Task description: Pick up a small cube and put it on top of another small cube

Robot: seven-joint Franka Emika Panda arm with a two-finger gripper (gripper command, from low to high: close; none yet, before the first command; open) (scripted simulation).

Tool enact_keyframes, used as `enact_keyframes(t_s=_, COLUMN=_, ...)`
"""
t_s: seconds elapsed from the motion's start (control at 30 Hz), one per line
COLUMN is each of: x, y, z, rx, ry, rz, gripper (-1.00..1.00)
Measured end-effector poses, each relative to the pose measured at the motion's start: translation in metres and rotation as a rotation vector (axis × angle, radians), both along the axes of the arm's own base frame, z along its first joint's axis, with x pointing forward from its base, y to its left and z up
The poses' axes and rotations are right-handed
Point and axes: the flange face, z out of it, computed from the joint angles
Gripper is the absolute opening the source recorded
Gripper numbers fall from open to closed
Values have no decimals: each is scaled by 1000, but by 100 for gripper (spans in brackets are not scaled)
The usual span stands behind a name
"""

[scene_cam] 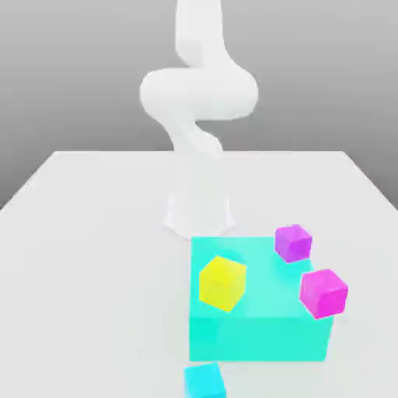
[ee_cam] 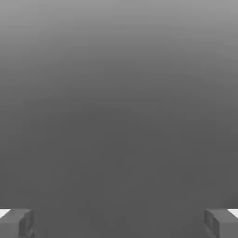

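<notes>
The small cyan-blue cube (scene_cam: 204,382) lies on the white table at the near edge, just in front of the large turquoise block (scene_cam: 264,336). The violet-tinted magenta cube (scene_cam: 293,242) sits on the block's far corner, toward the exterior view's right. My white arm (scene_cam: 198,93) rises folded from its base (scene_cam: 199,210) behind the block, far from both cubes. In the hand view my gripper (ee_cam: 119,224) is open, its two grey fingertips (ee_cam: 18,223) wide apart with nothing between them and plain grey background beyond.
A yellow cube (scene_cam: 222,282) stands on the turquoise block's top. A pinker magenta cube (scene_cam: 323,292) rests at the block's near corner on the exterior view's right. The white table (scene_cam: 85,256) stretches wide to the exterior view's left.
</notes>
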Motion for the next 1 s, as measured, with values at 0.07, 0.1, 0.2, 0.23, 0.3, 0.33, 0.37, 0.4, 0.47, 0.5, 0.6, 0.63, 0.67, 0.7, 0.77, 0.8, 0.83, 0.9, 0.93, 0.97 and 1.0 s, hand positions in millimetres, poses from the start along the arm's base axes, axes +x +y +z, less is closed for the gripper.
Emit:
enact_keyframes(t_s=0.07, x=26, y=0, z=-30, rx=-4, ry=56, rz=17, gripper=0)
enact_keyframes(t_s=0.1, x=38, y=0, z=-45, rx=-6, ry=84, rz=24, gripper=0)
enact_keyframes(t_s=0.2, x=69, y=2, z=-93, rx=-12, ry=163, rz=47, gripper=0)
enact_keyframes(t_s=0.23, x=79, y=2, z=-109, rx=-14, ry=190, rz=55, gripper=0)
enact_keyframes(t_s=0.3, x=95, y=3, z=-143, rx=-19, ry=243, rz=69, gripper=0)
enact_keyframes(t_s=0.33, x=102, y=4, z=-161, rx=-21, ry=269, rz=77, gripper=0)
enact_keyframes(t_s=0.37, x=109, y=4, z=-178, rx=-24, ry=295, rz=84, gripper=0)
enact_keyframes(t_s=0.4, x=115, y=5, z=-196, rx=-27, ry=322, rz=91, gripper=0)
enact_keyframes(t_s=0.47, x=125, y=6, z=-232, rx=-33, ry=374, rz=105, gripper=0)
enact_keyframes(t_s=0.5, x=129, y=6, z=-251, rx=-36, ry=401, rz=112, gripper=0)
enact_keyframes(t_s=0.6, x=136, y=8, z=-307, rx=-47, ry=480, rz=134, gripper=0)
enact_keyframes(t_s=0.63, x=137, y=9, z=-325, rx=-50, ry=506, rz=141, gripper=0)
enact_keyframes(t_s=0.67, x=138, y=9, z=-344, rx=-54, ry=532, rz=148, gripper=0)
enact_keyframes(t_s=0.7, x=138, y=9, z=-363, rx=-58, ry=559, rz=155, gripper=0)
enact_keyframes(t_s=0.77, x=135, y=9, z=-400, rx=-67, ry=611, rz=167, gripper=0)
enact_keyframes(t_s=0.8, x=133, y=9, z=-418, rx=-71, ry=638, rz=174, gripper=0)
enact_keyframes(t_s=0.83, x=130, y=9, z=-437, rx=-76, ry=664, rz=181, gripper=0)
enact_keyframes(t_s=0.9, x=124, y=8, z=-472, rx=-84, ry=710, rz=192, gripper=0)
enact_keyframes(t_s=0.93, x=123, y=8, z=-487, rx=-86, ry=719, rz=195, gripper=0)
enact_keyframes(t_s=0.97, x=122, y=8, z=-501, rx=-88, ry=724, rz=196, gripper=0)
enact_keyframes(t_s=1.0, x=122, y=8, z=-515, rx=-88, ry=727, rz=196, gripper=0)
